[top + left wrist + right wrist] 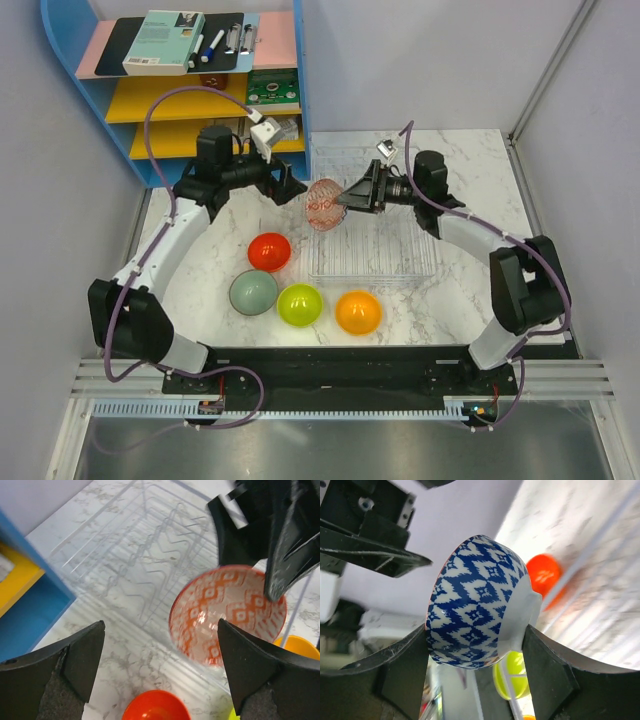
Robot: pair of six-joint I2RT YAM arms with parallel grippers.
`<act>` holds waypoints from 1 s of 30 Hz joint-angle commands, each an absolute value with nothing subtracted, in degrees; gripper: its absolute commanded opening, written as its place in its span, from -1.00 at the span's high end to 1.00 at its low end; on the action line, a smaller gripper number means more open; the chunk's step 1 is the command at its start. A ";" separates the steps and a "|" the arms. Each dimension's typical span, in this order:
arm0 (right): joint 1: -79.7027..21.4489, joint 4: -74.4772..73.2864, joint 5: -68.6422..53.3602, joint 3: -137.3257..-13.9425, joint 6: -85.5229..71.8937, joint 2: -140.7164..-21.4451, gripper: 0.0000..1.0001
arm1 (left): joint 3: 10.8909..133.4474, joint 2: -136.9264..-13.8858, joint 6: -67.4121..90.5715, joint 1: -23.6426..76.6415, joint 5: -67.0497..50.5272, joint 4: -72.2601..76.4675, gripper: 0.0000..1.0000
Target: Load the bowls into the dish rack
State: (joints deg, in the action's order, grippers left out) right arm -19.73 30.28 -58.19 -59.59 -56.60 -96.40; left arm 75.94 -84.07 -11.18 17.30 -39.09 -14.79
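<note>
My right gripper [345,198] [475,632] is shut on the patterned bowl [325,204] [475,605], one finger on the red-white open side and the other on its foot. The bowl stands on edge over the left rim of the clear dish rack [380,250] [125,555], its red-white inside [227,612] facing my left gripper [288,186] [160,630]. That gripper is open and empty, just left of the bowl. On the marble lie the red bowl [269,251] [156,706], grey-green bowl [253,293], lime bowl [299,305] and orange bowl [358,312].
A blue-and-yellow shelf unit [180,100] with a book, pens and a circuit board stands at the back left, close behind my left arm. Grey walls close in both sides. The loose bowls curve around the rack's near-left corner.
</note>
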 commanded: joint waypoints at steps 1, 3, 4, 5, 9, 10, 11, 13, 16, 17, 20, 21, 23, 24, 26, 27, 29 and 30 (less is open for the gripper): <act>-15.65 7.64 -45.38 -67.13 -37.07 -90.01 1.00 | 74.98 -81.66 -10.11 10.39 -39.11 -15.47 -0.99; -14.25 3.80 -36.54 -69.34 -32.98 -87.81 1.00 | 72.34 -79.82 -10.11 6.62 -39.37 -15.82 -0.99; -13.98 -2.49 -33.34 -70.56 -28.26 -87.28 1.00 | 71.64 -79.11 -10.19 5.81 -38.24 -17.04 -0.99; -13.97 -3.94 -31.31 -72.23 -26.13 -86.23 1.00 | 70.33 -78.32 -10.28 4.93 -37.01 -17.57 -0.99; -14.15 -11.76 -18.04 -77.16 -17.51 -85.69 1.00 | 66.80 -74.28 -13.78 1.76 -30.51 -21.70 -0.99; -14.24 -14.82 -12.97 -79.78 -16.01 -85.95 1.00 | 64.80 -72.35 -14.06 1.67 -28.58 -22.23 -0.99; -14.59 -16.42 -10.48 -81.20 -13.39 -87.00 1.00 | 63.73 -71.55 -14.06 0.80 -26.91 -22.24 -0.99; -14.94 -21.34 -3.74 -85.77 -11.00 -89.02 1.00 | 61.09 -69.27 -14.68 0.27 -26.37 -23.11 -0.99; -17.39 -26.97 7.50 -91.39 -6.25 -92.27 1.00 | 58.54 -66.98 -16.08 -2.63 -28.03 -23.55 -0.99; -19.06 -27.94 10.86 -92.45 -3.54 -93.07 1.00 | 58.10 -66.45 -16.43 -2.98 -28.12 -23.55 -0.99; -21.79 -29.62 18.09 -94.66 0.95 -95.27 1.00 | 56.95 -65.66 -17.05 -4.22 -28.30 -23.20 -0.99; -22.23 -29.88 18.89 -94.92 1.75 -95.62 1.00 | 56.87 -65.57 -17.14 -4.39 -28.39 -23.20 -0.99; -23.03 -30.58 20.03 -95.01 2.63 -96.85 1.00 | 56.69 -64.95 -17.22 -5.01 -29.53 -23.20 -0.99; -23.11 -30.85 20.13 -95.01 2.98 -97.81 1.00 | 56.25 -64.69 -17.40 -5.10 -29.62 -23.20 -0.99; -23.20 -31.20 20.30 -94.75 3.51 -98.61 1.00 | 55.81 -63.90 -17.66 -5.54 -29.62 -22.94 -0.99; -23.20 -31.29 20.39 -94.31 3.69 -99.22 1.00 | 55.55 -63.72 -17.49 -5.80 -29.01 -22.77 -0.99; -23.20 -31.20 19.87 -93.69 3.87 -99.67 1.00 | 54.93 -63.11 -17.32 -6.33 -28.92 -21.89 -0.99; -23.20 -31.20 19.34 -93.17 4.13 -100.02 1.00 | 54.84 -62.93 -17.23 -6.42 -28.92 -21.88 -0.99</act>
